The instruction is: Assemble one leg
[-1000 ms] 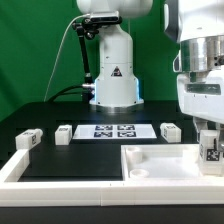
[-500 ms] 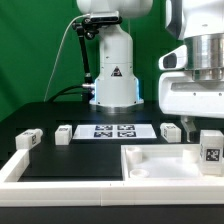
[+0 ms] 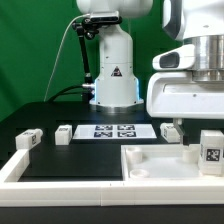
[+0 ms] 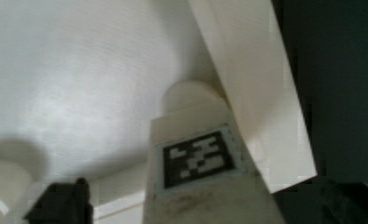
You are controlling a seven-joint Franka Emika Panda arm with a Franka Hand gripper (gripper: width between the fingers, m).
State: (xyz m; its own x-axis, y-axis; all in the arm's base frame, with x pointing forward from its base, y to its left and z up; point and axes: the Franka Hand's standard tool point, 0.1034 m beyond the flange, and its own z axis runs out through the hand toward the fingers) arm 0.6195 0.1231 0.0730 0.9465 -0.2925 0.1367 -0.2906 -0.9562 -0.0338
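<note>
A white leg [image 3: 210, 150] with a square tag stands upright on the right corner of the big white panel [image 3: 160, 160]. My gripper [image 3: 196, 128] hangs around its top, open and holding nothing. In the wrist view the leg [image 4: 202, 150] rises close to the camera with its tag facing the camera. It stands between my gripper's [image 4: 199, 208] dark fingertips [image 4: 56, 203], which stand apart from it. Three more legs lie on the black table: two at the left [image 3: 28, 140] [image 3: 64, 133] and one behind the gripper [image 3: 172, 129].
The marker board [image 3: 113, 130] lies flat at the table's middle in front of the robot base [image 3: 113, 75]. White border rails [image 3: 20, 165] run along the left and front edges. The panel's recessed corner shows in the wrist view [image 4: 12, 175].
My gripper was around the leg a second ago. It has let go, leaving the leg standing on the panel corner.
</note>
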